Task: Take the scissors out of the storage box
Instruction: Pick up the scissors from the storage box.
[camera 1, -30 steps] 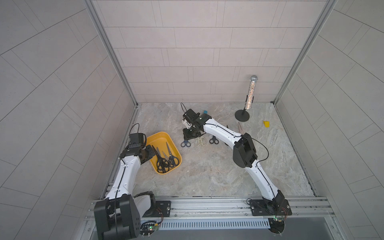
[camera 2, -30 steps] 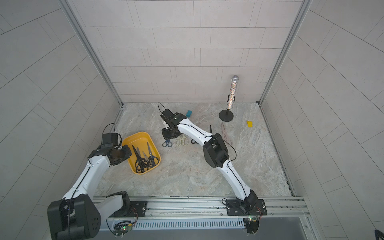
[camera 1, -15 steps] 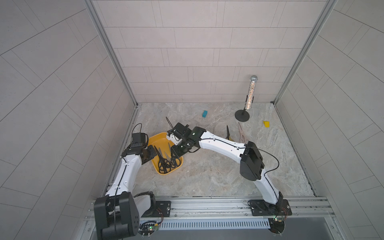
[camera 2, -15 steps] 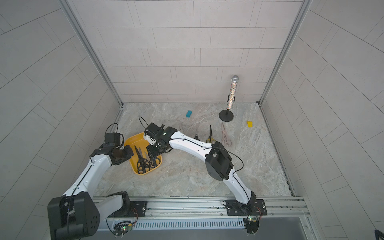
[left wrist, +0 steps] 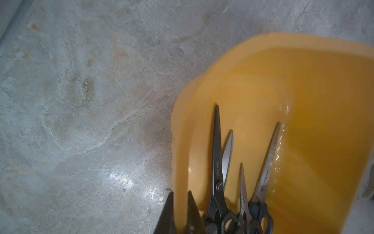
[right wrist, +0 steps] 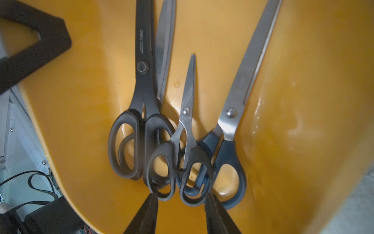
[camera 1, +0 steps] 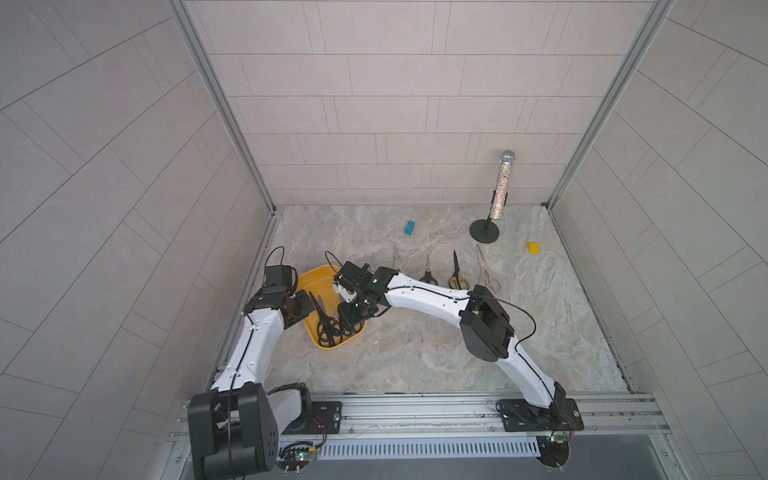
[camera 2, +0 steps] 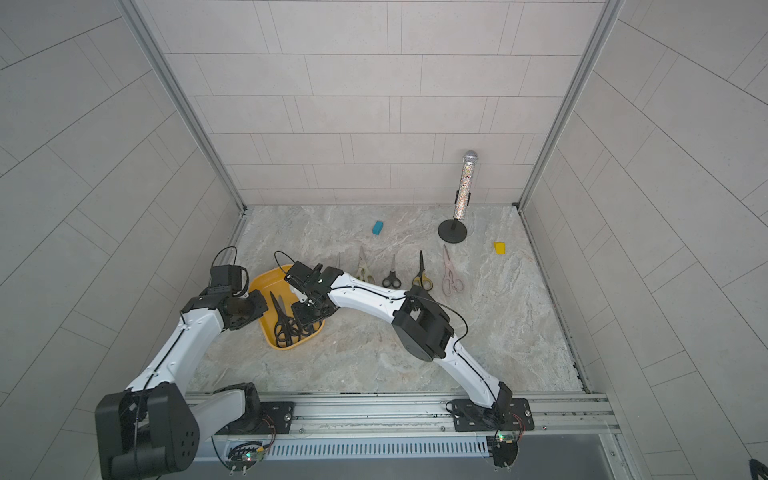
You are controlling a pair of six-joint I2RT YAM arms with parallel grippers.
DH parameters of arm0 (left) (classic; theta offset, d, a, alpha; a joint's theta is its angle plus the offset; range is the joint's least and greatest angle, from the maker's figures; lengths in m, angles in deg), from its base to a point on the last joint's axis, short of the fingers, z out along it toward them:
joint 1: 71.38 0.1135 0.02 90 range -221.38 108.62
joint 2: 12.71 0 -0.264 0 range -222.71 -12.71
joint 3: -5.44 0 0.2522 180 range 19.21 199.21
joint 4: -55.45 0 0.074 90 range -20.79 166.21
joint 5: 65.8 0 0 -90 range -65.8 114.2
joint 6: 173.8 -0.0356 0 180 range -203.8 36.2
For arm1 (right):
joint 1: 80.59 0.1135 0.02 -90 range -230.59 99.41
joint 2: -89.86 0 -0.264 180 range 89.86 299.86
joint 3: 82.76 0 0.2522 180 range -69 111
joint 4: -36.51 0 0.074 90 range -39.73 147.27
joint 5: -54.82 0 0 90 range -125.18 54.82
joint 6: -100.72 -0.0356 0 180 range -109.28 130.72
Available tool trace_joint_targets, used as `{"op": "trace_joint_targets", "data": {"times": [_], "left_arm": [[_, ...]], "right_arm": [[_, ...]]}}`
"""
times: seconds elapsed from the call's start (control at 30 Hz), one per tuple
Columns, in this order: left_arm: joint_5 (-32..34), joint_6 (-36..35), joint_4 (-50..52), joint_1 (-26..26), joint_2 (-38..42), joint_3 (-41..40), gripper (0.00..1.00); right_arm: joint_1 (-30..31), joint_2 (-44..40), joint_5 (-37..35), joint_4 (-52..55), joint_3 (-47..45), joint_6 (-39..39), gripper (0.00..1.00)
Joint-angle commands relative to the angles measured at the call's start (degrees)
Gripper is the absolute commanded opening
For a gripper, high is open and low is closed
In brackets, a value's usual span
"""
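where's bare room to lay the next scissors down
Bare marble: the patch between the storage box, the right arm and the front rail; right of the pink scissors, in front of the yellow block. Crowded: the row from cream scissors to pink, and inside the box.

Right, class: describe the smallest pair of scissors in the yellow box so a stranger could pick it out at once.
Find the mustard-yellow storage box on the left side of the marble table. Inside, the small scissors lie between the black-bladed pair and the blue-handled pair. They are the shortest there, with stubby silver blades and black handles.
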Motion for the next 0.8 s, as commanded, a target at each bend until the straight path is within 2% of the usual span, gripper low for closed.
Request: {"op": "trace_joint_targets", "data": {"times": [0.0,0.43,0.77], "left_arm": [[0.46,0.43,-1.25,-0.57,1.05,1.40,0.00],[0.70,0.64,-1.17,-1.49,1.09,1.52,0.00],[1.13,0.65,-1.05,-1.72,1.21,1.55,0.00]], "right_arm": [[0.91,1.99,-2.56,0.01,2.19,-1.92,0.43],[1.31,6.40,-5.10,0.54,4.76,-3.93,0.37],[1.22,6.95,-5.29,1.18,6.22,-3.90,0.18]]}}
